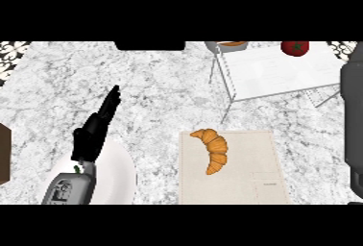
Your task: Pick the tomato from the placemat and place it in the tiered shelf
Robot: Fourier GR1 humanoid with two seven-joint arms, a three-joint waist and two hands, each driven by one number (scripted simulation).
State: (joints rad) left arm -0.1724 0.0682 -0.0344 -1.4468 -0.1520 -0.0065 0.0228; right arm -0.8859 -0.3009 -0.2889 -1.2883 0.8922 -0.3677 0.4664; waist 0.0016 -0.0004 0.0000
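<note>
Showing the counter from above: the tomato [295, 47] rests on the top tier of the wire shelf [280, 72], at its far right corner, near the upper edge of the view. It is well apart from the left hand [98, 124], which lies far across the counter at the lower left, and no hand touches it. The left hand is held with its fingers straight and pressed together, pointing up and slightly right, holding nothing. Its grey forearm [69, 188] enters from the lower edge and passes over a white plate [120, 173]. A dark grey arm [352, 120] runs down the right edge of the view; whether its hand is spread or curled cannot be told, as the hand itself is not visible.

The surface is a white marble counter [142, 96] veined in grey. A beige placemat [234, 168] lies at lower centre, and on it lies a croissant [214, 150], touching the mat near its upper left part. The shelf has a white flat top and thin metal legs, and stands beyond the placemat, toward the upper right. A bowl-like object [228, 45] shows just behind the shelf's far left corner. A dark brown edge [4, 153] shows at the left border.

The tomato is round, so no long axis can be given; a green stem patch shows on its top, facing upward.
</note>
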